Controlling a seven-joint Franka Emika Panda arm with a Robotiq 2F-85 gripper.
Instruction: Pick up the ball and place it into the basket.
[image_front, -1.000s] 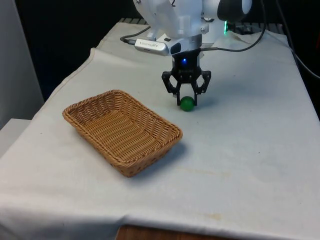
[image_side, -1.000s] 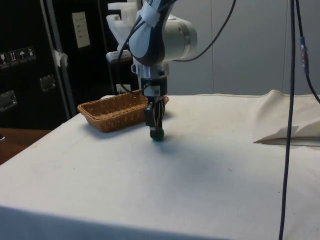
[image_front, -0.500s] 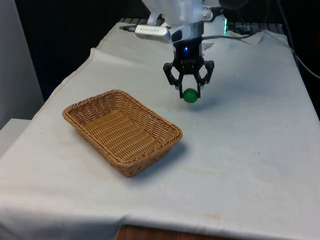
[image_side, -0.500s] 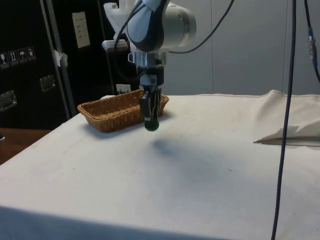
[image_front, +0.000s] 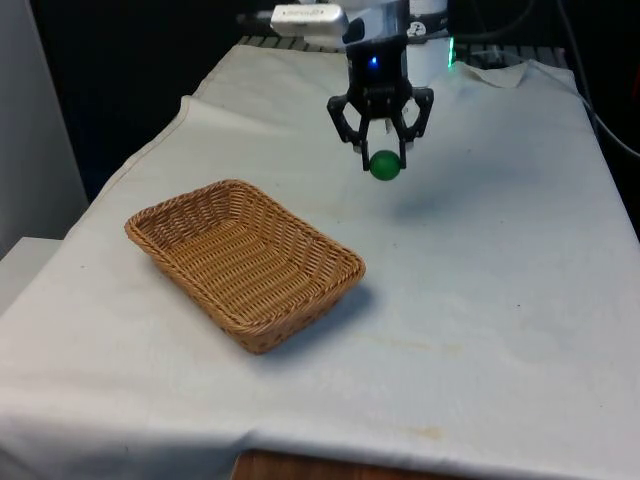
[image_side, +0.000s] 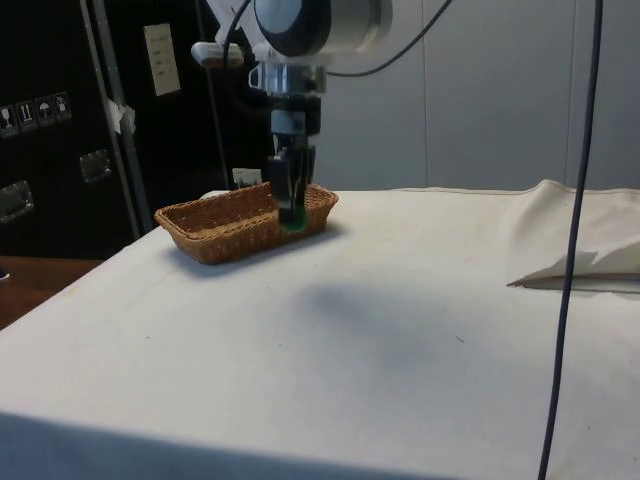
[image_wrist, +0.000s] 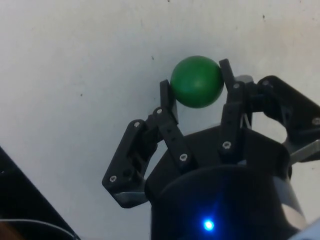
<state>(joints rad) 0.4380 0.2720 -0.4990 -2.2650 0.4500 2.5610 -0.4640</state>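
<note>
I saw the basket (image_front: 245, 262) as a shallow rectangular tray of tan woven wicker, its ribbed walls flaring outward to a braided rim, sitting flat on the white cloth (image_front: 500, 300), which lay smooth in the middle and creased toward its edges. The ball (image_front: 384, 165) was a small, smooth, matte green sphere, plain all over. The gripper (image_front: 383, 157) was black, built of jointed plastic links with visible screw heads, and it pointed straight down. Its two fingers were drawn in against opposite sides of the ball, pinching it at the tips; in the wrist view the ball (image_wrist: 197, 81) sat between the slim fingertips (image_wrist: 165, 95) with cloth beneath it and most of its round face exposed. The ball hung in the air, clear of the table, with a soft shadow on the cloth below. In the front view it was beyond the basket and toward the front view's right, apart from the rim. In the side view the gripper (image_side: 291, 215) and the ball (image_side: 292, 225) overlapped the basket (image_side: 225, 225) along the line of sight, so I could not judge their spacing from there.
</note>
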